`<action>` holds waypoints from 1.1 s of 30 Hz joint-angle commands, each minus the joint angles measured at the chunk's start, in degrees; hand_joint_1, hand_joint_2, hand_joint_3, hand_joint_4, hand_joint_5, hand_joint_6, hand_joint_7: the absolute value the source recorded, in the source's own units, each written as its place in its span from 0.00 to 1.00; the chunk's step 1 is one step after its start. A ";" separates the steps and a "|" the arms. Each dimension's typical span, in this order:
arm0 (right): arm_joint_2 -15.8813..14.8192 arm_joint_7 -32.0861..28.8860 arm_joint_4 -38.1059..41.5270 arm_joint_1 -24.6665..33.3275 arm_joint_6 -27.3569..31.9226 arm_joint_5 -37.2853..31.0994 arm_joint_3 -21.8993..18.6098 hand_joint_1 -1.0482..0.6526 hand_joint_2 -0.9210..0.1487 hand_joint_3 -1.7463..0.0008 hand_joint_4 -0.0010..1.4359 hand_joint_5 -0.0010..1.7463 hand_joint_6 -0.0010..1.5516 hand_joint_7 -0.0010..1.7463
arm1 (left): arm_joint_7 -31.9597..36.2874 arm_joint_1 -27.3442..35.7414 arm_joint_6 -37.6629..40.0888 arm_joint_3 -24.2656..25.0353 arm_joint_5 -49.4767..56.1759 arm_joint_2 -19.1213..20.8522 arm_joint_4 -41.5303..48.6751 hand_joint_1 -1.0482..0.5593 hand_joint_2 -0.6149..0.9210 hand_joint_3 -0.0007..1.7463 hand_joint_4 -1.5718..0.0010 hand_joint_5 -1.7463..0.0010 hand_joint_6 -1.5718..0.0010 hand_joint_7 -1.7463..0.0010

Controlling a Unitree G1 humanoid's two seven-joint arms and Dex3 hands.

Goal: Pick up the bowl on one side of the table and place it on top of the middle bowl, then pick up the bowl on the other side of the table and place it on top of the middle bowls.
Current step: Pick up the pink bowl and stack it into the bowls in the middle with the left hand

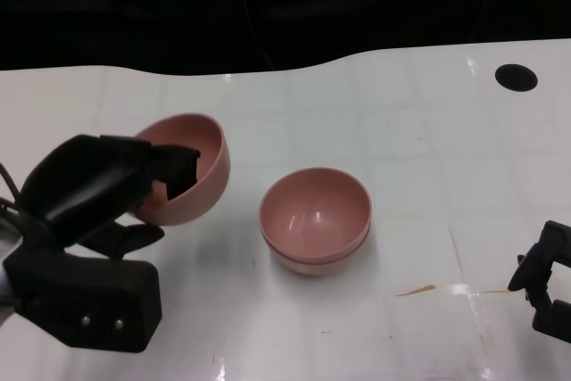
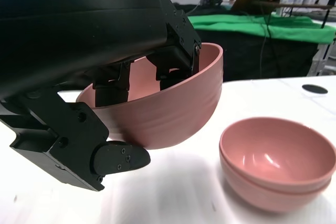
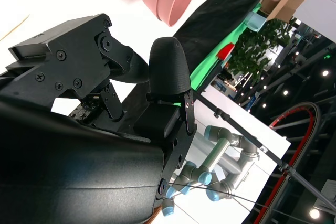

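Bright overhead light; glossy white table (image 1: pixel 401 247) shows glare patches & soft shadows under the stacked pink plastic bowls (image 1: pixel 315 220). Background beyond the table is black in head view. Left wrist view: table smeared w/ blur. Right wrist view: bowls out of focus.

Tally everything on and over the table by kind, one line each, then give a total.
Pink bowls: 3. One is held tilted by the left hand, the held bowl; two are nested as the middle stack.
Black robot hands: 2, the left one and the right hand at the table's edge.
Black round hole in the table: 1.
Total: 6.
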 commanded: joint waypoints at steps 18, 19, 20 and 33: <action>-0.16 -1.50 0.47 -0.23 -0.45 -0.56 -0.11 0.55 0.31 0.39 0.60 0.96 0.52 0.86 | -11.50 -11.61 2.66 -5.09 1.29 -2.28 -2.93 0.63 0.90 0.18 0.53 0.00 0.56 0.10; -0.15 -1.49 0.55 -0.24 -0.48 -0.52 -0.08 0.56 0.31 0.39 0.60 0.96 0.52 0.86 | -11.54 -12.10 2.64 -5.49 1.61 -2.61 -2.97 0.63 0.90 0.16 0.53 0.00 0.55 0.11; -0.14 -1.47 0.59 -0.22 -0.45 -0.46 -0.05 0.56 0.30 0.39 0.60 0.96 0.52 0.86 | -11.58 -12.52 2.64 -5.83 1.87 -2.93 -2.98 0.63 0.90 0.13 0.53 0.00 0.54 0.12; 0.49 -2.60 0.35 -0.12 -0.72 -1.22 -0.20 0.55 0.29 0.40 0.60 0.96 0.51 0.86 | -14.85 -15.43 4.66 -8.87 1.98 -7.88 -4.28 0.58 1.00 0.10 0.55 0.00 0.65 0.01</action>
